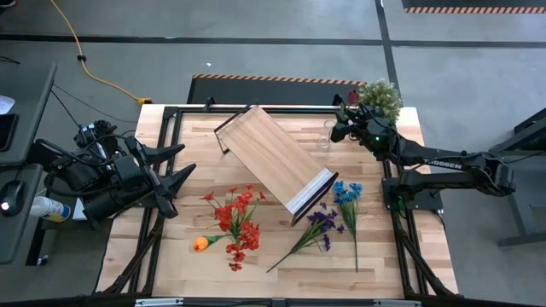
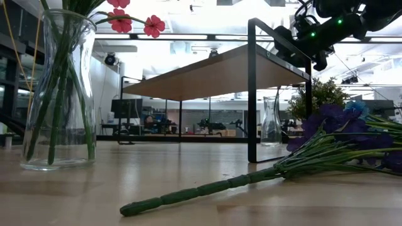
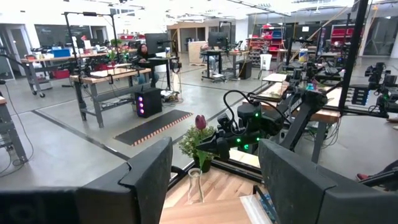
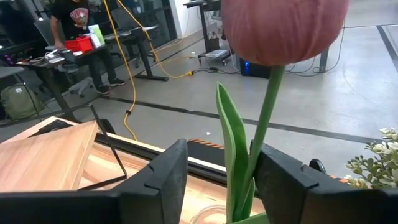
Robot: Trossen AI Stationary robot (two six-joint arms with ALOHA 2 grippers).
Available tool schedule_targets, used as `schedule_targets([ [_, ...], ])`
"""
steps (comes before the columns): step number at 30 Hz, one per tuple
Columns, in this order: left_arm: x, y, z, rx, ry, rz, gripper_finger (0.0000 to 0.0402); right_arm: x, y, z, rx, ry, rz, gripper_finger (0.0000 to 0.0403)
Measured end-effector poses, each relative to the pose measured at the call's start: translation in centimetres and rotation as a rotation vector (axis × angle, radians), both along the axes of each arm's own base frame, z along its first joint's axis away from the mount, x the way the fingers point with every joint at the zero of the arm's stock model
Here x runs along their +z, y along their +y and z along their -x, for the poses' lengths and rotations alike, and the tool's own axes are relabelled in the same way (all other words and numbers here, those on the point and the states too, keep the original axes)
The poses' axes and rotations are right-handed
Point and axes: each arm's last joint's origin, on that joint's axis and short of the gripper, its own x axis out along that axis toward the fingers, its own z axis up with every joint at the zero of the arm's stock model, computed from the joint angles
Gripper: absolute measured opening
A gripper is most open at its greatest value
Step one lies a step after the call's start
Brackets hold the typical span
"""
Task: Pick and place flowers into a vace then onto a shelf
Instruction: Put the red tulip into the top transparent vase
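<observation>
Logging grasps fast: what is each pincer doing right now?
Left pincer: open, empty, at the table's left edge.
Right pincer: opening around the maroon tulip above the clear vase.

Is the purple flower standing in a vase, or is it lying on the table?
Lying on the table. In the low view the purple flower rests flat, stem along the tabletop, outside both vases; the high view shows the same.

Loose flowers [image 1: 236, 220] on the table [image 1: 171, 256] beside the tilted shelf [image 1: 273, 160].
</observation>
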Motion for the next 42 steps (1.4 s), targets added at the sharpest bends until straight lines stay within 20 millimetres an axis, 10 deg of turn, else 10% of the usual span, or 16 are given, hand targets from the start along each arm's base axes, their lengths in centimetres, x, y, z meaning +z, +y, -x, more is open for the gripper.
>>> schedule_targets([
  [42,0.0,0.0,0.0,0.000,0.000,0.000,0.0269,2.4,1.3,2.4,0.080,-0.037,0.090,0.0215],
])
